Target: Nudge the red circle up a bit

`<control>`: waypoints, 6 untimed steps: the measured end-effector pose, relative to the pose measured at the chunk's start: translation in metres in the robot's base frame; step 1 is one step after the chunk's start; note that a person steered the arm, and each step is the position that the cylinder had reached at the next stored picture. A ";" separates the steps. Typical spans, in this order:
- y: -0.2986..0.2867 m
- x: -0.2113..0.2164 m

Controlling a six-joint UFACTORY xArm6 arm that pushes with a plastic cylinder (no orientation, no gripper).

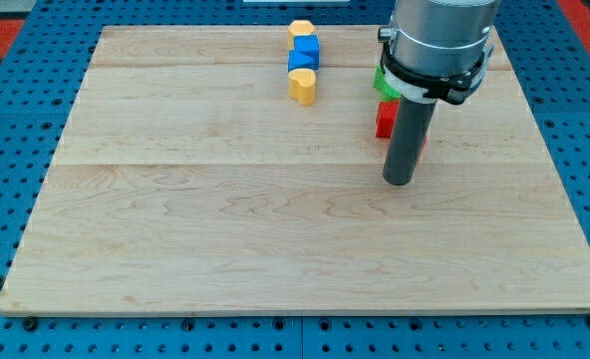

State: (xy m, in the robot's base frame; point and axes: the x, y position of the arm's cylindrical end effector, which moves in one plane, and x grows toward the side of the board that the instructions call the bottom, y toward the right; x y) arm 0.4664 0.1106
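Observation:
A red block sits at the upper right of the wooden board; the rod hides most of it, so its shape cannot be made out. A green block lies just above it, partly hidden under the arm. My tip rests on the board just below and slightly right of the red block, close to it. A column of four blocks stands at the top middle: a yellow hexagon, two blue blocks and a yellow block.
The board lies on a blue perforated table. The arm's grey body covers the board's upper right corner area.

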 end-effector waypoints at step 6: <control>-0.010 -0.022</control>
